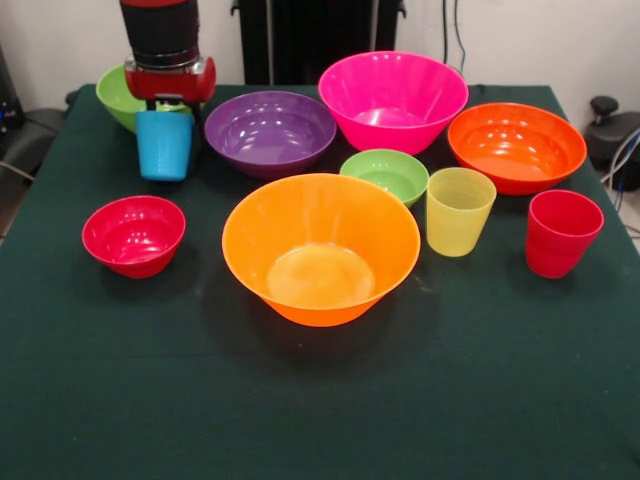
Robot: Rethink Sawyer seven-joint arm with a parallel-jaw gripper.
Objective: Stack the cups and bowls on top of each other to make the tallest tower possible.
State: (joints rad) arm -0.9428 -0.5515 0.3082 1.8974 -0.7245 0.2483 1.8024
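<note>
My gripper [168, 113] hangs at the far left, shut on the rim of the blue cup [163, 148], in front of the lime green bowl [116, 96]. The fingertips are hidden by the cup. The yellow-green cup [459, 212] and the red cup [562, 233] stand upright at the right. The big orange bowl [320, 250] sits in the middle. The purple bowl [270, 131], pink bowl [392, 100] and red-orange bowl [516, 146] line the far side. The small green bowl [385, 175] and the small red bowl [133, 235] stand apart. Nothing is nested, and no tower shows.
Everything stands on a dark green tablecloth [320, 400]. The robot's black pedestal [310, 35] is at the far edge. Cables and dark equipment [612, 135] lie off the table's right side.
</note>
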